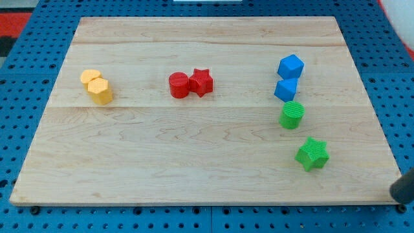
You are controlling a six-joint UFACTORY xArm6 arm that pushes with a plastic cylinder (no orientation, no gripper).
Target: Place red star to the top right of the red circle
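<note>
Red star point(202, 82) touching red circle point(178, 85) on its right, rod at view's bottom-right edge, my tip hidden.

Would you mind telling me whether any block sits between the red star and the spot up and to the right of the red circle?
Nothing visible does. The red star touches the red circle on its right, and the board just above it is bare.

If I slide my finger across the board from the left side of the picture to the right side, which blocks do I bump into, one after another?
The two yellow blocks stacked close together, then the red circle, the red star touching it, and last the green star. The two blue blocks and the green cylinder overlap left to right, so I leave them out. My tip does not clearly show.
</note>
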